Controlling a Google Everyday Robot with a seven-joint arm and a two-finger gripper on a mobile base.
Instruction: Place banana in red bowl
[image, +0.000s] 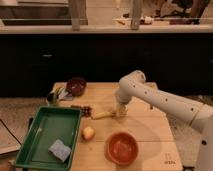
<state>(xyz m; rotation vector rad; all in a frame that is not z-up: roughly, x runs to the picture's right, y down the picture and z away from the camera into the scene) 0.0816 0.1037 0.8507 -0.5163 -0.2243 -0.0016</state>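
The pale-yellow banana (102, 115) lies on the wooden table (150, 125), left of the gripper. The gripper (119, 112) hangs from the white arm (155, 100) and sits above the banana's right end, still several centimetres clear of it. The orange-red bowl (122, 148) stands near the table's front edge, below and slightly right of the banana, with nothing in it.
A green tray (35, 145) with a blue sponge (60, 150) lies front left. A round yellowish fruit (88, 133) sits beside the tray. A small dark maroon bowl (76, 86) and a green-yellow item (55, 95) are at the back left. A dark small object (86, 110) lies left of the banana.
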